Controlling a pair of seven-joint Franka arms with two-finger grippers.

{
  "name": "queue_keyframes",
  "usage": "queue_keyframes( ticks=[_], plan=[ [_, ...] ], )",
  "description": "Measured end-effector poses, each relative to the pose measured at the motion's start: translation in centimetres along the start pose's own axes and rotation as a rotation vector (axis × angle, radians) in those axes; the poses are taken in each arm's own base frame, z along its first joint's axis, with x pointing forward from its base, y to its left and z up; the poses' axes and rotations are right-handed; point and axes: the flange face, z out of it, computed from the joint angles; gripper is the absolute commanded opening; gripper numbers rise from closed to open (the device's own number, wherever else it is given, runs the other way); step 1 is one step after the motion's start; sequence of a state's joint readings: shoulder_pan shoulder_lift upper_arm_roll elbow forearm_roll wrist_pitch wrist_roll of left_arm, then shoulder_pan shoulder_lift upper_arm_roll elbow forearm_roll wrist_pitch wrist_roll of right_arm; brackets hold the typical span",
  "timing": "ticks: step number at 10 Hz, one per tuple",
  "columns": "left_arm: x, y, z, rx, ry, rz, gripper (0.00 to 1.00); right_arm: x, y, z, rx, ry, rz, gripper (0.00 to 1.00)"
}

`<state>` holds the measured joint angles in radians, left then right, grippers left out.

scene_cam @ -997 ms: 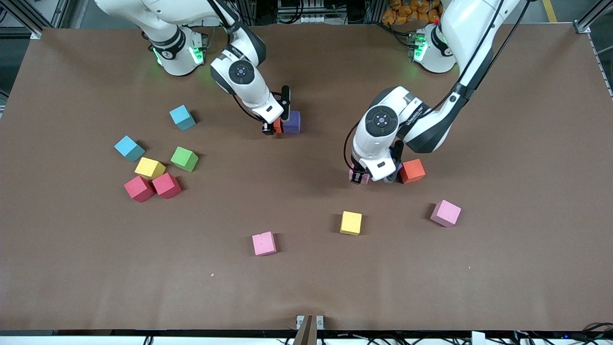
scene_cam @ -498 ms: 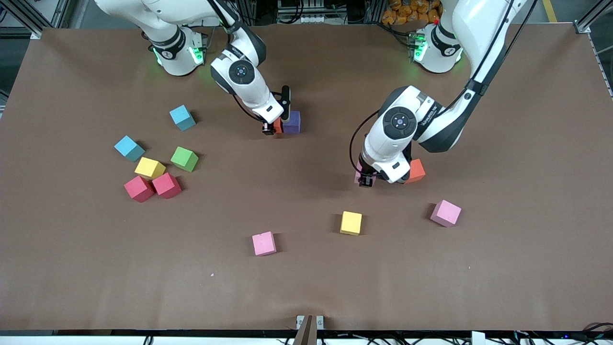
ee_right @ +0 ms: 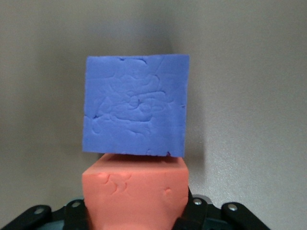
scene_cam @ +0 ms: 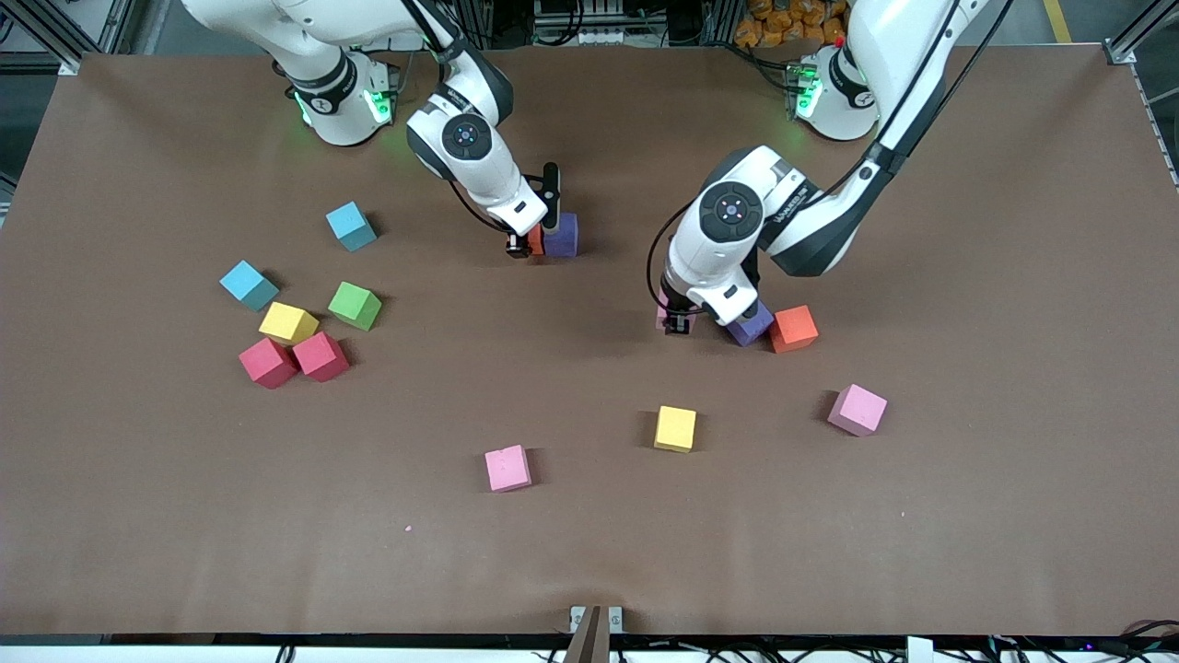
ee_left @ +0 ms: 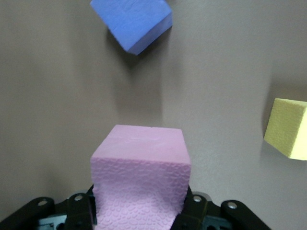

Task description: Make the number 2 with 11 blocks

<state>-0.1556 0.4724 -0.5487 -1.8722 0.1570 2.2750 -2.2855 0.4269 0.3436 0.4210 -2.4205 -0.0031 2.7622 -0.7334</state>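
My right gripper (scene_cam: 527, 245) (ee_right: 134, 213) is shut on an orange block (ee_right: 134, 191), which touches the side of a purple block (scene_cam: 561, 235) (ee_right: 136, 105) near the robots' side of the table. My left gripper (scene_cam: 677, 322) (ee_left: 140, 213) is shut on a pink block (ee_left: 140, 175), held well above the table beside a second purple block (scene_cam: 751, 323) (ee_left: 132, 21) and an orange block (scene_cam: 794, 329). Loose blocks lie nearer the front camera: a yellow one (scene_cam: 675, 428) (ee_left: 288, 127) and two pink ones (scene_cam: 507, 468) (scene_cam: 857, 410). No digit shape shows.
Toward the right arm's end sits a cluster: green block (scene_cam: 356, 305), yellow block (scene_cam: 288, 322), two red blocks (scene_cam: 267, 362) (scene_cam: 321, 355), and two light-blue cubes (scene_cam: 351, 226) (scene_cam: 249, 284). Bare brown table (scene_cam: 589, 552) stretches along the front edge.
My left gripper has carried the pink block toward the right arm's end and the robots' side, uncovering the purple block beside the orange one. The right arm has not moved.
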Motion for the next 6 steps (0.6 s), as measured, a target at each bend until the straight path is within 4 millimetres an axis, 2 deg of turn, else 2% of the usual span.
queue_keyframes(
  ticks=[1,4,6],
  plan=[
    [-0.1,-0.3,0.2,0.005,0.003,-0.017,0.00,0.0,0.0,0.0,0.000,0.000,-0.001,1.00],
    [-0.5,-1.2,1.8,0.033,0.015,-0.072,0.00,0.0,0.0,0.0,-0.001,0.000,-0.001,1.00],
    [-1.5,-2.5,3.0,0.053,0.025,-0.062,0.00,0.0,0.1,-0.1,0.000,-0.002,0.000,1.00]
  ],
)
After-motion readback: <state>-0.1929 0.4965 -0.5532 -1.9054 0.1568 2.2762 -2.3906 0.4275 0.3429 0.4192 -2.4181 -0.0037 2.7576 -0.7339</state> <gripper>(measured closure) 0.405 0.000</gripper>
